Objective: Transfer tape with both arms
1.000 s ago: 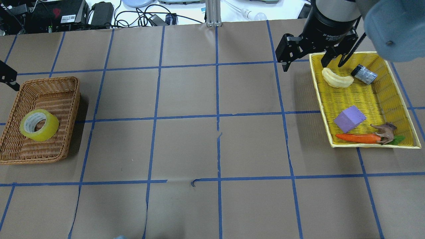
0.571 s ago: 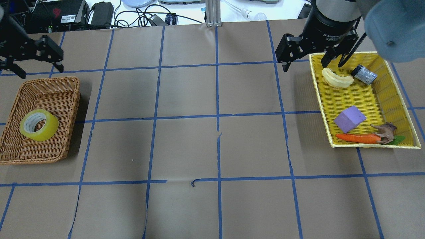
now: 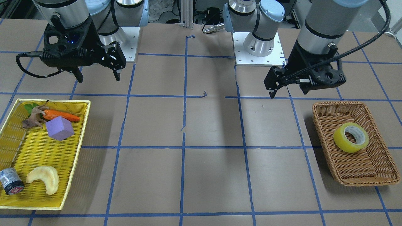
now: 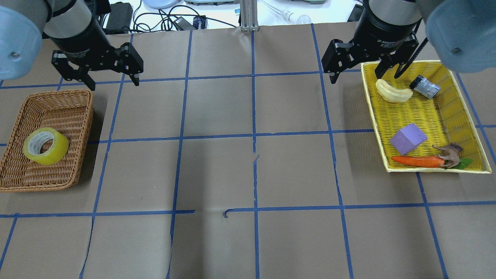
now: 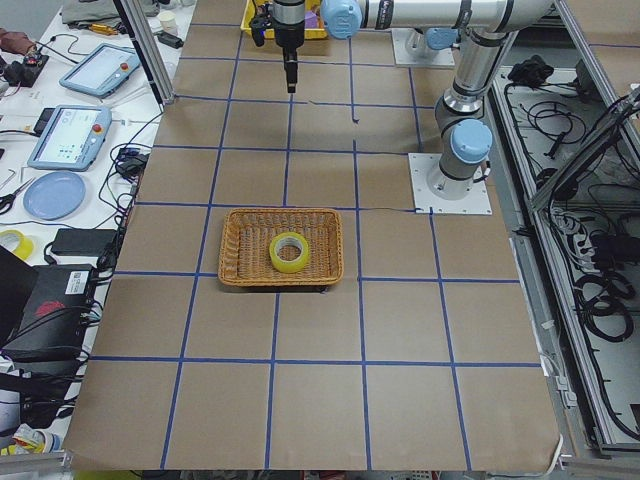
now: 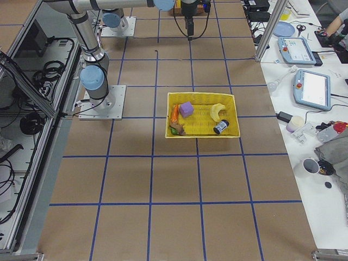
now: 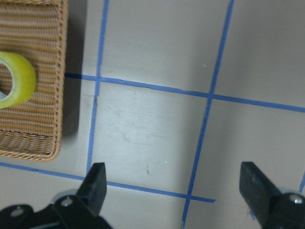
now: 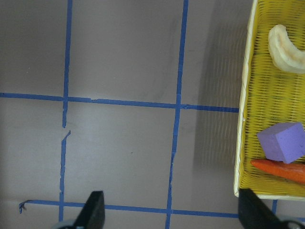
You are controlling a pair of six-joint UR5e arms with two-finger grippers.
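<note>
The yellow tape roll (image 4: 45, 145) lies flat in a brown wicker basket (image 4: 86, 116) at the table's left. It also shows in the front view (image 3: 350, 137) and at the left edge of the left wrist view (image 7: 14, 78). My left gripper (image 4: 114, 84) hangs open and empty above the table, beyond the basket's far right corner; it also shows in the front view (image 3: 289, 93). My right gripper (image 4: 354, 77) is open and empty at the far left corner of the yellow tray (image 4: 426, 112); it also shows in the front view (image 3: 99, 79).
The yellow tray holds a pale banana-shaped piece (image 4: 393, 92), a small dark cylinder (image 4: 424, 86), a purple cube (image 4: 408, 138), a carrot (image 4: 417, 161) and a brown toy animal (image 4: 449, 154). Brown paper with blue tape lines covers the table. Cables and devices lie beyond the far edge.
My left arm has swung in from the left edge toward the right and now hangs over the table beyond the basket. The right arm and the tape have not moved.
</note>
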